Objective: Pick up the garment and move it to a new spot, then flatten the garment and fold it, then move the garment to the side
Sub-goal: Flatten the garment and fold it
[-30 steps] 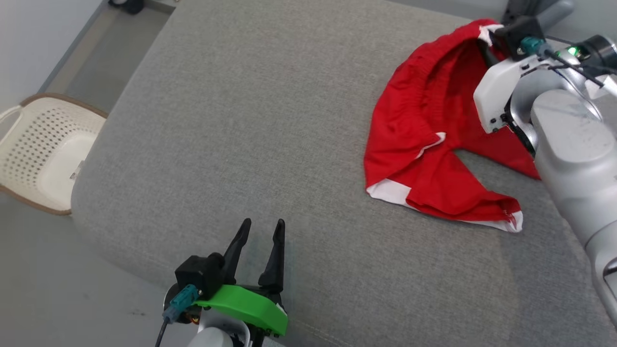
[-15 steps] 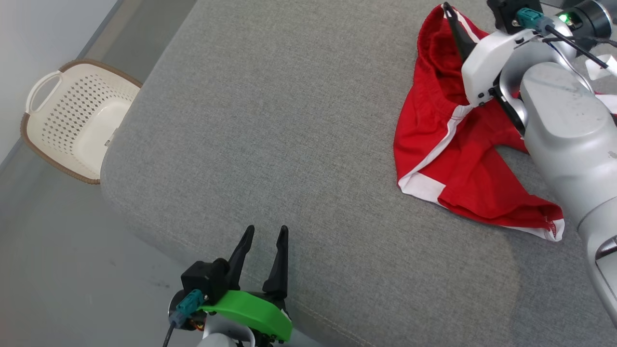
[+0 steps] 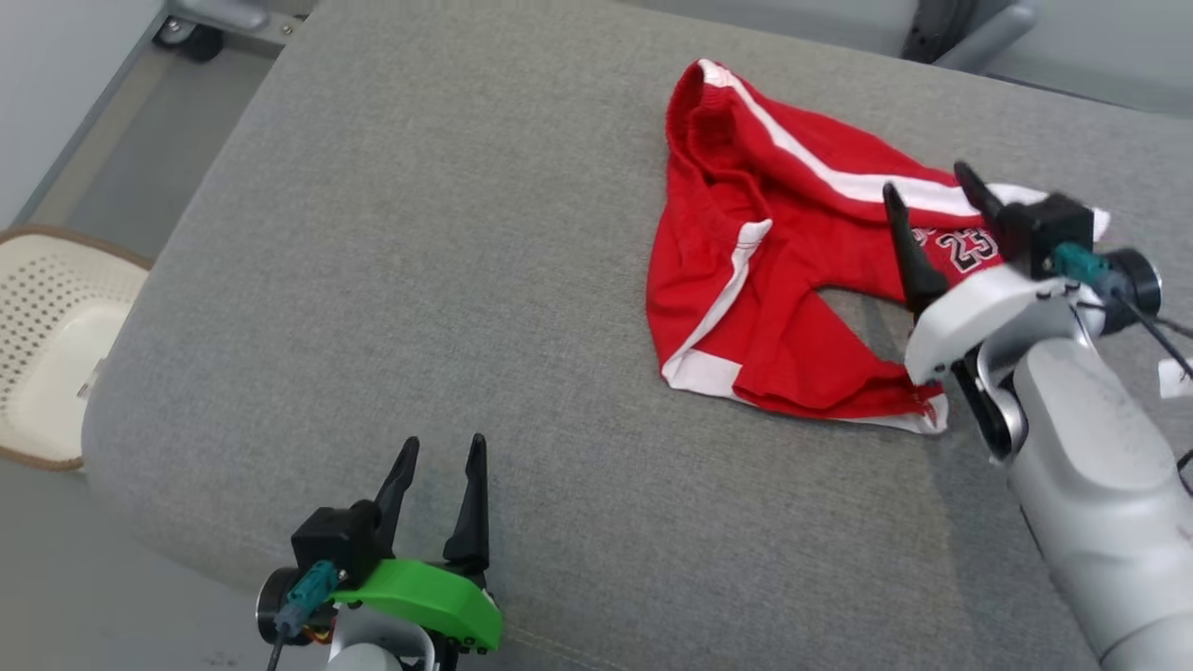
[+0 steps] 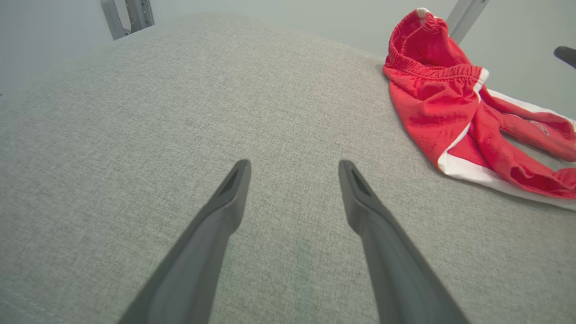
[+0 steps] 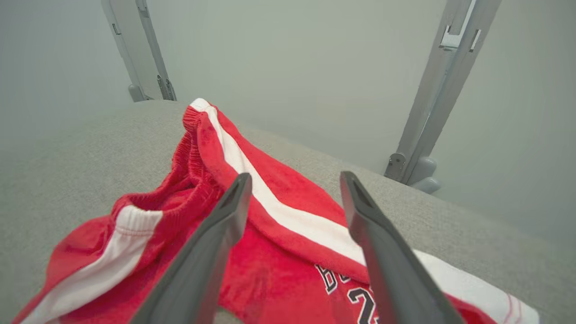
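The garment (image 3: 774, 252) is a pair of red shorts with white stripes and a printed number, lying crumpled on the right part of the grey cushioned surface (image 3: 447, 233). It also shows at the upper right of the left wrist view (image 4: 450, 103) and below the fingers in the right wrist view (image 5: 270, 234). My right gripper (image 3: 927, 200) hovers open over the garment's right leg, with nothing between its fingers. Near the front edge, far left of the garment, my left gripper (image 3: 438, 466) is open and empty.
A cream perforated laundry basket (image 3: 42, 345) stands on the floor off the surface's left edge. Grey metal frame legs (image 5: 432, 112) rise behind the far edge. A wheeled base (image 3: 200, 23) sits at the upper left. A wide bare stretch of fabric lies left of the garment.
My right gripper has let go of the garment's waistband and drawn back toward me, its jaws now apart. The garment has dropped crumpled. The head camera has shifted.
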